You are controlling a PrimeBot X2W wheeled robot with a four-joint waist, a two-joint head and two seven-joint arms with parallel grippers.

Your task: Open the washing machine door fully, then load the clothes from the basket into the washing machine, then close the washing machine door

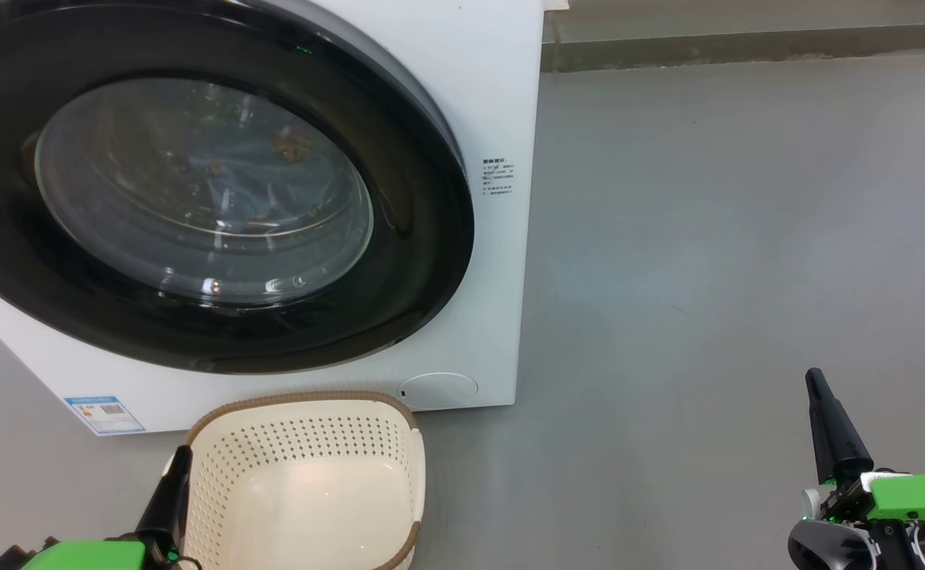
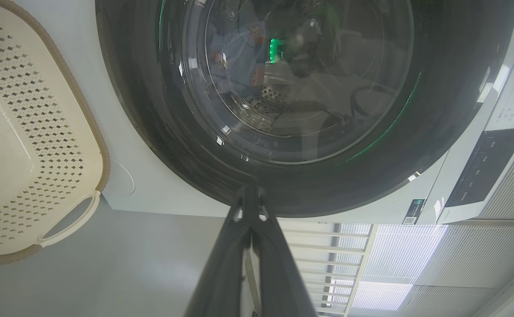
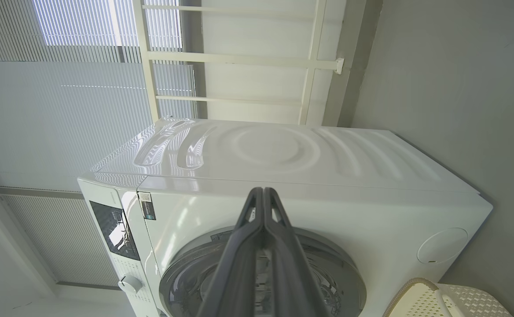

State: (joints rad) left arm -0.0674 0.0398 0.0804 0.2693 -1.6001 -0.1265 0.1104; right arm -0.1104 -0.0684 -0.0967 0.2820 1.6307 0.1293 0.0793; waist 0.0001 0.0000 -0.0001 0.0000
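grey floor (image 1: pixel 708 237) beneath a white washing machine (image 1: pixel 494 95). washing machine door (image 1: pixel 399 261) flush against the front of the washing machine, apparently closed. clothes (image 1: pixel 256 182) inside the washing machine, dim through the glass. basket (image 1: pixel 296 396) just in front of the washing machine, nothing in it. left pincer (image 1: pixel 183 455) narrow, holding nothing, touching or just beside the basket. right pincer (image 1: pixel 817 384) narrow, holding nothing, well right of the washing machine. likely risks: latch not caught because of fabric trapped at the seal, door springing back; basket nudged by the left pincer.
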